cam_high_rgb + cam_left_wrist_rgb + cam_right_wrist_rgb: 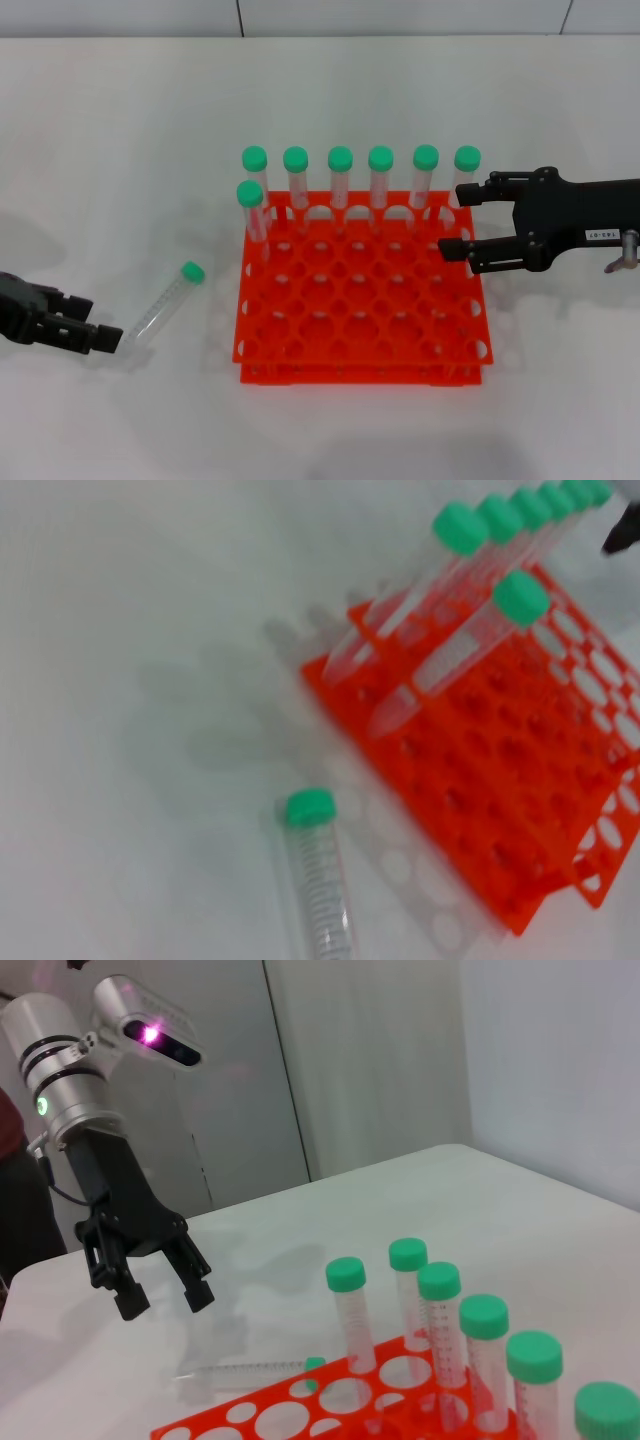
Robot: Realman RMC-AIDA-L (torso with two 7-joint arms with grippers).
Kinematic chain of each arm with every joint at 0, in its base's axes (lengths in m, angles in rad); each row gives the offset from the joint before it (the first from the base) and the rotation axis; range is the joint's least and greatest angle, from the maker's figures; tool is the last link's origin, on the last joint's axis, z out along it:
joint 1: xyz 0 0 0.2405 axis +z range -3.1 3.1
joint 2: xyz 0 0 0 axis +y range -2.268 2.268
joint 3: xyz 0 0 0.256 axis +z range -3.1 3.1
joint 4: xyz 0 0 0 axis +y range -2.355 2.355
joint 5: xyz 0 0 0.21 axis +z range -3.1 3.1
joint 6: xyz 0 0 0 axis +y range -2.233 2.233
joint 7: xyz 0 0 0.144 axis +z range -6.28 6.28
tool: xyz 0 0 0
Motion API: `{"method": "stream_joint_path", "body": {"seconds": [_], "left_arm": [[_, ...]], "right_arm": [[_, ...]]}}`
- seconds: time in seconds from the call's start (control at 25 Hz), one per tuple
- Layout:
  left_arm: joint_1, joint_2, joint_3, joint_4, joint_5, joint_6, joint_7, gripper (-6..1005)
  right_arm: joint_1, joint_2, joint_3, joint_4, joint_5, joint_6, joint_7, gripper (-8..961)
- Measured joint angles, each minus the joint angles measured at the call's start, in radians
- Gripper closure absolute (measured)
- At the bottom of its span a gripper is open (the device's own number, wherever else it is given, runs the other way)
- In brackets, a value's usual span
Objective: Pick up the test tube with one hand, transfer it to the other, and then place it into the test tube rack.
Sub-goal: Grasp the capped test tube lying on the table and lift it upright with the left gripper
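nearest the head camera is the white desk [330,440], the largest thing in view, and on it sits the orange-red test tube rack [360,315], two-tiered and holed in a grid, with seven green-capped tubes [340,180] standing along its far rows. the right gripper [457,220], black with a small white label, hovers at the rack's right edge with its jaws spread and nothing between them. the left gripper [108,338], unlabelled, is low by the desk on the robot's left; the right wrist view shows its jaws parted and empty above the surface. smallest is the test tube [168,300], lying flat on the desk just left of the rack, green cap pointing away and toward the rack, its rounded end pointing back at the left jaws, close to them but not yet between them. it looks light, stiff and smooth, so likely to roll or slip under a sideways nudge; a grasp across the clear body near the middle, leaving the capped end free for the handover, seems the safest hold.
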Motion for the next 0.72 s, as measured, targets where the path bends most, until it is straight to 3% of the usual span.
{"method": "stream_joint_path", "body": {"seconds": [0.72], "left_arm": [[-0.134, -0.028, 0.019, -0.067, 0.221, -0.03, -0.039, 121]], "right_arm": [[0.008, 0.003, -0.004, -0.002, 0.013, -0.007, -0.002, 175]]}}
